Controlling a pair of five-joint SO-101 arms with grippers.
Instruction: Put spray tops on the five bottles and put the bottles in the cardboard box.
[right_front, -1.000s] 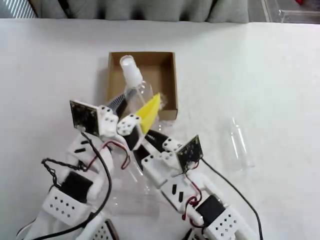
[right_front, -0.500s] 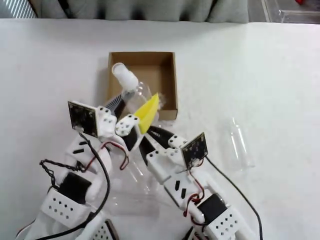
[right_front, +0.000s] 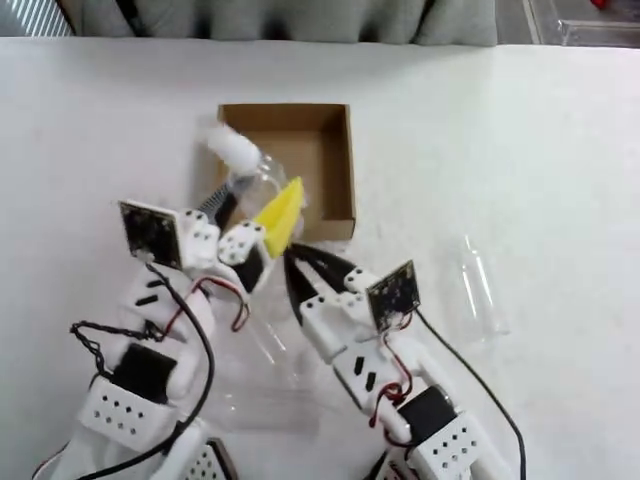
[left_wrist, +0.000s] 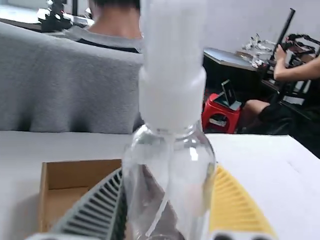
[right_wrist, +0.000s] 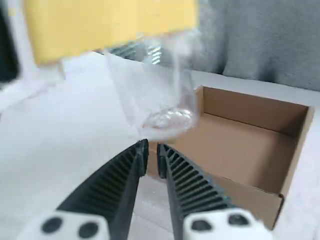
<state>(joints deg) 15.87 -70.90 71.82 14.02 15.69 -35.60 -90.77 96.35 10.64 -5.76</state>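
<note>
My left gripper (right_front: 255, 212) is shut on a clear bottle (right_front: 262, 182) with a white spray top (right_front: 236, 150), held tilted over the left wall of the cardboard box (right_front: 325, 150). In the left wrist view the bottle (left_wrist: 170, 165) sits between the grey and yellow fingers (left_wrist: 235, 205), with the spray top (left_wrist: 172, 75) above them and the box (left_wrist: 60, 182) behind. My right gripper (right_front: 295, 262) is slightly open with nothing in it, just in front of the box. In the right wrist view its tips (right_wrist: 152, 150) sit under the bottle's base (right_wrist: 160, 100), apart from it.
A second clear bottle (right_front: 482, 288) without a top lies on the white table to the right. More clear plastic (right_front: 275, 345) lies under the arms near the front. The box (right_wrist: 250, 135) holds nothing that I can see.
The left gripper has swung the bottle leftward, its spray top tipping from the box's middle to over the left wall. The right gripper has drawn back from the bottle.
</note>
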